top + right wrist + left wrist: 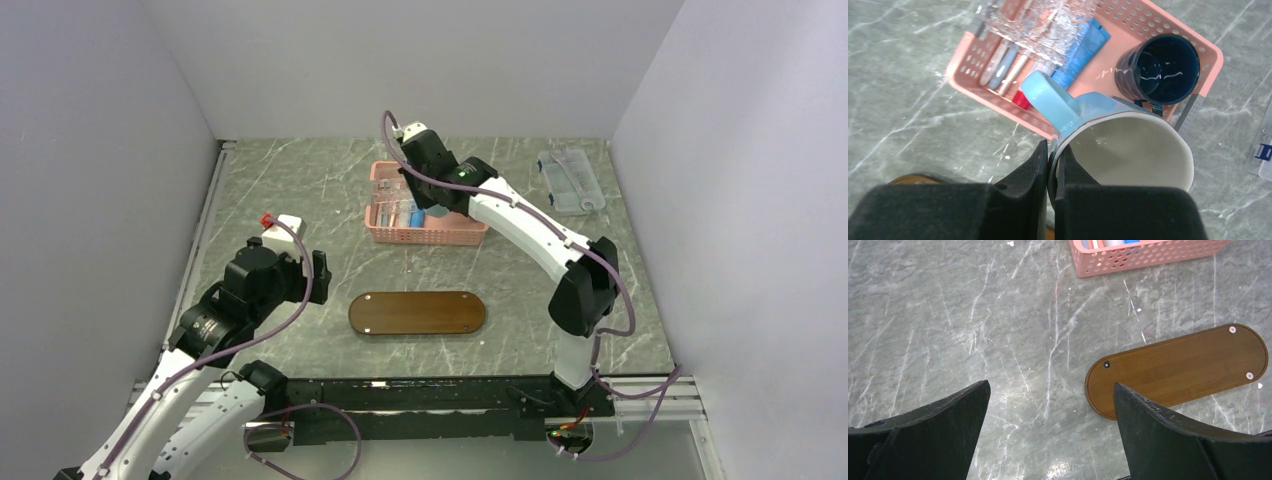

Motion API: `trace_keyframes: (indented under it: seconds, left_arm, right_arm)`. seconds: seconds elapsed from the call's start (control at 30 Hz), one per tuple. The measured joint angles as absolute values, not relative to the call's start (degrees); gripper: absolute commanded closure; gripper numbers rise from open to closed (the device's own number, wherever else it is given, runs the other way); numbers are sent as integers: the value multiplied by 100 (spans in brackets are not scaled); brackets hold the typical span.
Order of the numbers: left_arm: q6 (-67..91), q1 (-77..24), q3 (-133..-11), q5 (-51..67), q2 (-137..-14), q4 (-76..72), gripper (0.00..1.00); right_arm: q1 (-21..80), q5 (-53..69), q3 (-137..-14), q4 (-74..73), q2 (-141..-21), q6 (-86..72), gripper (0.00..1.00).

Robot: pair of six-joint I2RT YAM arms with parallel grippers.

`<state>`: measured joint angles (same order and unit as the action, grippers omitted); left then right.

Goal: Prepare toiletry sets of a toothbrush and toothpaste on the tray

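Right gripper (1052,157) pinches the rim of a pale blue mug (1128,155) at the near wall of the pink basket (965,75), its jaws narrowed on the mug's wall beside the handle. The mug hangs above the basket. Inside the basket, the blue toothpaste (1083,42) lies flat beside a dark blue cup (1157,67). A clear glass (1040,20) partly covers it, and several toothbrushes (1003,62) lie on the tube's other side. The tray (417,312), a dark wooden board with rounded ends, lies on the marble table (300,190) in front of the basket, apart from it on the side of the arm bases. The left gripper (1050,390) hovers over the table to the left of the basket and nearer the bases, jaws spread wide, close to the tray's rounded end. A clear plastic box (570,180) sits well to the right of the basket, by the wall
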<state>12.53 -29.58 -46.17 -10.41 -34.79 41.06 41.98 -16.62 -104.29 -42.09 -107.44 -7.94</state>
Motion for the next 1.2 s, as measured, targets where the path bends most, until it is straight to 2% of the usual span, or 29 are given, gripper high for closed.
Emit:
trace_keyframes:
  seconds: [0.67, 1.2]
  left_arm:
    - [1481, -2858, -4617, -2075, -3092, 4292, 1]
    - [1942, -2781, -4617, -3380, -2309, 4587, 1]
  right_arm:
    - [5347, -410, -9214, -4405, -9485, -215, 100]
    - [6694, -115, -8541, -4095, -9384, -89, 100]
